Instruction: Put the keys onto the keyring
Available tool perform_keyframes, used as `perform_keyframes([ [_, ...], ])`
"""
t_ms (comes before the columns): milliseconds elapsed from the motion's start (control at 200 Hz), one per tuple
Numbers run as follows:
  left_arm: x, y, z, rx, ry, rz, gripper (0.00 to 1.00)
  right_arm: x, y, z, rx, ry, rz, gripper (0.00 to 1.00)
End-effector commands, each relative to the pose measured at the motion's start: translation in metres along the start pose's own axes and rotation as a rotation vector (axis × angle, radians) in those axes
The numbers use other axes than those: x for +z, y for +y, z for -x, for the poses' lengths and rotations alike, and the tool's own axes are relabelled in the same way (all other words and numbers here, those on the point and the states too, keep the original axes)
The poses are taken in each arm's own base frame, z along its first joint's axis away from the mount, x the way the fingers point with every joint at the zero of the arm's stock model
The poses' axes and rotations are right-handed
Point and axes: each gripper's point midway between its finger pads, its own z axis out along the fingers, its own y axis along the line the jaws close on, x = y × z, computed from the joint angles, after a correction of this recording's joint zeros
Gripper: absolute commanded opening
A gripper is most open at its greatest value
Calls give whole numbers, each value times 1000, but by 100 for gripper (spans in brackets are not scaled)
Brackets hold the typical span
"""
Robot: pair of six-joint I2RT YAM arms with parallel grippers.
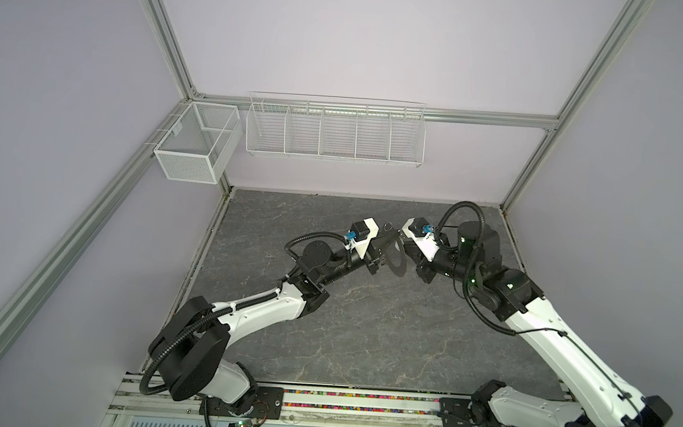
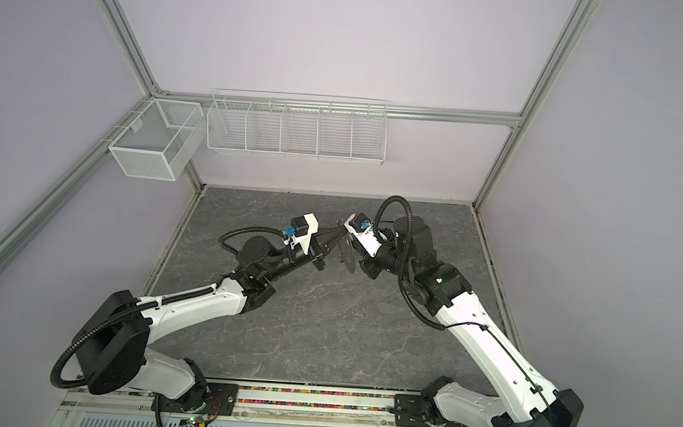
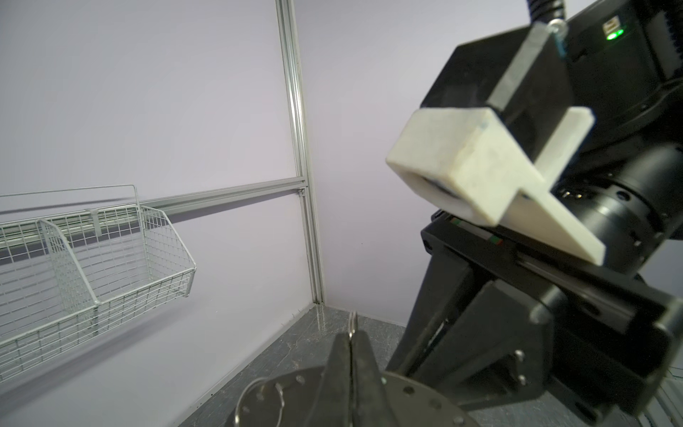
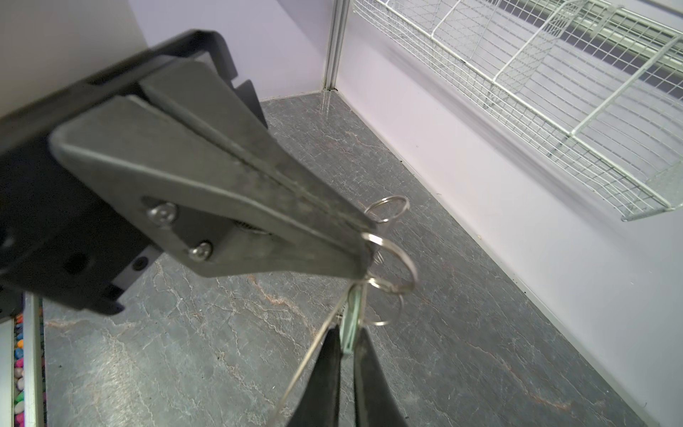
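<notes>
- Left claw [image 4: 366,255] has its fingers pressed together on a small split ring [image 4: 411,271], pinched right at the tips. In the left wrist view a sliver of metal pokes out beyond those tips.
- Right claw [image 4: 349,331] is just opening around a pale strip [image 4: 351,318] seen edge-on. I cannot tell whether that strip is a key's tag or the keyring's rim.
- The keyring [image 1: 398,269] [image 2: 350,263] stands on edge in the air between the two claws in both top views, at about 5 o'clock from the left claw's tips and just beside the right claw. In the left wrist view its holed grey face [image 3: 417,403] shows behind the left claw's fingers.
- The keys themselves are too small or too hidden to make out.
- A second ring [image 4: 382,324] sits between the pinched ring and the strip's end.
- A third ring [image 4: 405,205] lies beyond the left claw's tips. In a top view a ring shows at about 11 o'clock from them.
- A thin wire [image 4: 305,368] runs beside one finger of the right claw.
- The counter [image 1: 364,329] is grey and marbled, and the arms meet above its rear middle.
- A wire rack [image 1: 333,134] hangs on the wall at 12 o'clock.
- A mesh basket [image 1: 195,144] hangs at 10 o'clock.
</notes>
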Motion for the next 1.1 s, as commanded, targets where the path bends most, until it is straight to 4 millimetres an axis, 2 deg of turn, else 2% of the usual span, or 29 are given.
perform_keyframes([
  [0, 1, 2, 20, -2, -80, 2, 0, 6, 11, -2, -50, -6, 43, 13],
  [195, 0, 1, 18, -7, -80, -3, 0, 4, 15, -4, -60, -5, 66, 15],
  [290, -1, 1, 20, -10, -80, -15, 0, 0, 15, -8, -48, 12, 69, 21],
  [395, -4, -1, 21, -22, -77, -45, 0, -16, 17, -16, -45, 24, 89, 35],
  [545, -7, -8, 19, -56, -64, -114, 0, -41, 15, -33, -24, 11, 113, 40],
  [690, -8, -17, 15, -72, -32, -187, 0, -54, 10, -13, 54, -89, 186, 39],
  [820, -10, -23, 12, -87, -9, -231, 0, -57, 17, 14, 106, -153, 337, 37],
  [955, -11, -25, 13, -88, -2, -241, 0, -49, 15, 21, 126, -173, 377, 37],
  [1095, -12, -27, 14, -88, 3, -251, 0, -41, 10, 19, 145, -167, 377, 37],
])
